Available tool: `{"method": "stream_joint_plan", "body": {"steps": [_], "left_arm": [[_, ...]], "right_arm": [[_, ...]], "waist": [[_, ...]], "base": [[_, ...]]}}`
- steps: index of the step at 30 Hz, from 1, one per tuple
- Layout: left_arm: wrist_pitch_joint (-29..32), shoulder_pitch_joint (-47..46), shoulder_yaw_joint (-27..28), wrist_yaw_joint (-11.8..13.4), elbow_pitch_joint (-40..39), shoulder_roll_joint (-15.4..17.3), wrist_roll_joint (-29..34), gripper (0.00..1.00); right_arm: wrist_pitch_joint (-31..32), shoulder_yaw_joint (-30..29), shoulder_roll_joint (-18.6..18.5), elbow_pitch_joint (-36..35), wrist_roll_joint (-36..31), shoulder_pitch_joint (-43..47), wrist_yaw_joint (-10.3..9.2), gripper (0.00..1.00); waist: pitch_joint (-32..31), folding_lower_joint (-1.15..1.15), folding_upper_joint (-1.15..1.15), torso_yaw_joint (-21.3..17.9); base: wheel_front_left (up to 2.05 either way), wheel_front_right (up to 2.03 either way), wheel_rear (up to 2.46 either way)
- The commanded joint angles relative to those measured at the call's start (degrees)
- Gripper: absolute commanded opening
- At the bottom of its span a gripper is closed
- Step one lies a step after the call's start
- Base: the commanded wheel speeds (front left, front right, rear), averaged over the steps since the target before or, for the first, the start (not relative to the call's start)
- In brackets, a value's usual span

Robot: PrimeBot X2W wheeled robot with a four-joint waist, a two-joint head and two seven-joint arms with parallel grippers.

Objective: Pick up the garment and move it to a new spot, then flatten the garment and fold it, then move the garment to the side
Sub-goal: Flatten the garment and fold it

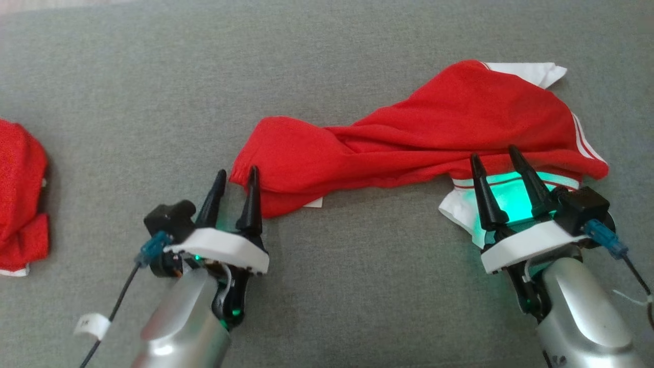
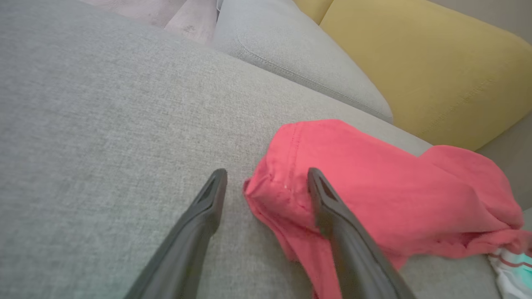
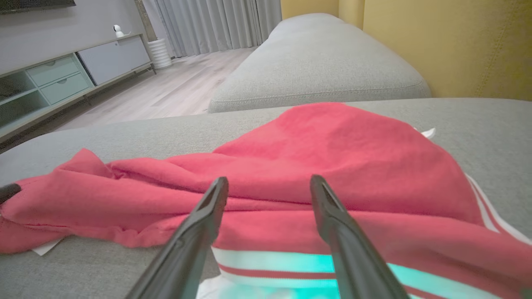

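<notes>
The red garment (image 1: 434,128) with white trim and stripes lies crumpled in a long twisted band on the grey sofa seat (image 1: 153,76). My left gripper (image 1: 237,172) stands open at the garment's left end. In the left wrist view the left gripper (image 2: 267,172) has the red corner (image 2: 374,187) between its spread fingers, the right finger lying over the cloth. My right gripper (image 1: 494,152) is open above the striped white hem at the garment's right end. In the right wrist view the right gripper (image 3: 269,178) points at the red folds (image 3: 332,166).
A second red cloth (image 1: 20,194) lies bunched at the seat's far left. A yellow backrest (image 2: 436,70) and another grey cushion (image 2: 299,54) lie beyond the garment. A low cabinet (image 3: 62,79) stands across the wooden floor.
</notes>
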Motion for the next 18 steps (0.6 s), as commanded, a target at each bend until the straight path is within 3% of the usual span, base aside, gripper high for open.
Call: {"method": "stream_joint_plan", "body": {"steps": [1,3,4,5,6,11,18], "left_arm": [[-0.3,-1.8,0.9,-0.4,0.3,0.4,-0.7,1.00],[-0.3,-2.4,0.9,-0.4,0.5,0.4,-1.2,1.00],[-0.3,-2.5,0.6,-0.4,0.5,0.4,-1.4,0.92],[-0.3,-2.6,0.5,-0.4,0.4,0.4,-1.3,0.34],[-0.3,-2.6,0.5,-0.4,0.3,0.4,-1.2,0.00],[-0.3,-1.1,2.2,-0.4,-1.1,0.4,-0.3,0.00],[-0.3,6.4,15.5,-0.4,-11.1,0.5,7.4,0.00]], "right_arm": [[-0.4,1.1,0.6,-1.8,0.2,-1.6,-0.04,1.00],[-0.4,1.0,0.7,-2.0,0.2,-1.7,-0.04,1.00],[-0.4,1.0,0.7,-2.0,0.3,-1.7,-0.04,1.00],[-0.4,1.0,0.7,-2.0,0.3,-1.7,-0.04,1.00],[-0.4,1.0,0.7,-2.0,0.3,-1.7,-0.04,1.00],[-0.4,0.4,0.9,-1.3,0.7,-0.9,-0.04,1.00],[-0.4,0.0,2.3,0.3,1.0,2.4,-0.04,1.00]], "waist": [[0.5,-0.01,0.00,-0.5],[0.8,-0.01,0.00,-0.7],[0.9,-0.01,0.00,-0.7],[1.0,-0.01,0.00,-0.7],[0.9,-0.01,0.00,-0.7],[-1.1,-0.01,0.00,0.1],[-6.8,-0.01,0.00,2.0]], "base": [[0.00,0.00,0.00],[0.00,0.00,0.00],[0.00,0.00,0.00],[0.00,0.00,0.00],[0.00,0.00,0.00],[0.00,0.00,0.00],[0.00,0.00,0.00]]}}
